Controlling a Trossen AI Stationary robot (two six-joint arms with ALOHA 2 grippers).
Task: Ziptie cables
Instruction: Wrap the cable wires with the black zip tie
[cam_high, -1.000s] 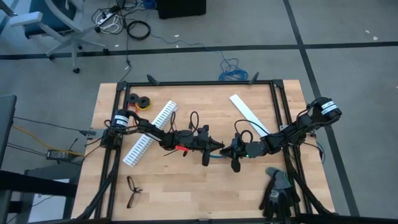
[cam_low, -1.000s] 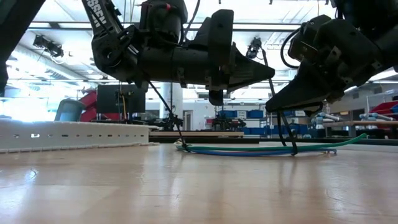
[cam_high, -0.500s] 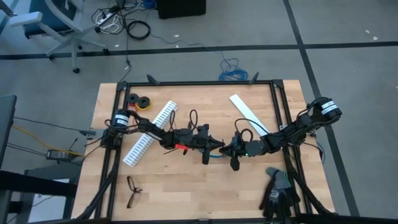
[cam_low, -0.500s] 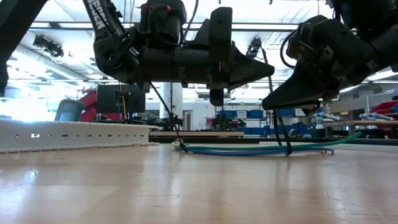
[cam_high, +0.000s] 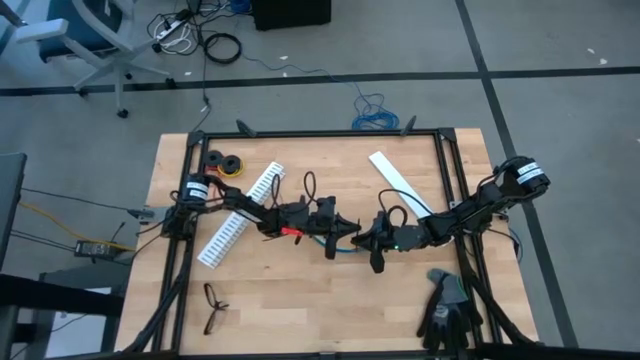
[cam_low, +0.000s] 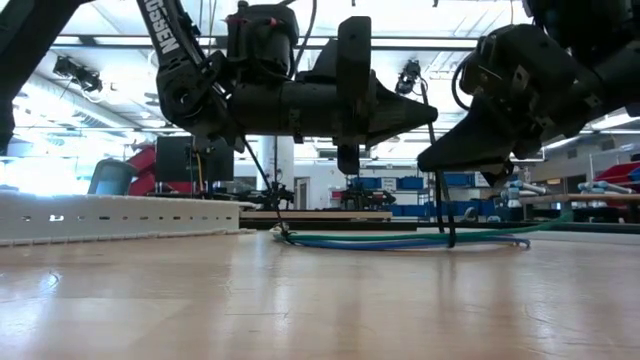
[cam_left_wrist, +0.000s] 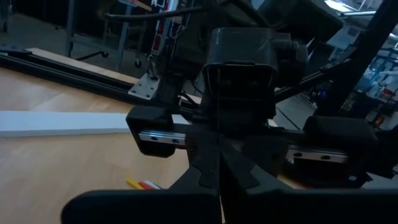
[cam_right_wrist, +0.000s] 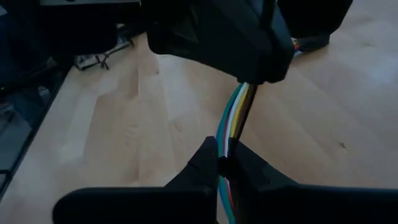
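The cables (cam_low: 400, 240), a thin bundle of green, blue, white and yellow wires, lie flat on the table at mid-table (cam_high: 342, 252). A black ziptie (cam_low: 444, 205) rises from around them to my right gripper (cam_low: 425, 163), which is shut and slants down from the right (cam_high: 364, 240). My left gripper (cam_low: 436, 111) is shut and level, reaching in from the left (cam_high: 355, 229), with its tip just above the right gripper's. In the right wrist view the cables (cam_right_wrist: 233, 121) run from under the left gripper to the right fingers. My right gripper pinches the ziptie's upper part (cam_low: 438, 175) between its two fingertips, slanting down from the table's right. The strip hangs below the fingers, nearly upright, down to the cables on the table. Whether my left gripper touches the ziptie cannot be told; its tip hides that spot.
A white slotted strip (cam_high: 242, 213) lies left of the arms, and a flat white strip (cam_high: 398, 182) lies at the far right. Tape rolls (cam_high: 225, 162) sit at the far left, black eyeglasses (cam_high: 213, 305) at the near left, gloves (cam_high: 447, 305) at the near right. Black frame rails (cam_high: 445, 170) border the table.
The ziptie's foot and the cables have slid a little toward the table's left, staying flat on the wood. My left gripper has rolled slightly about its own axis and risen a touch. Both grippers have stayed shut.
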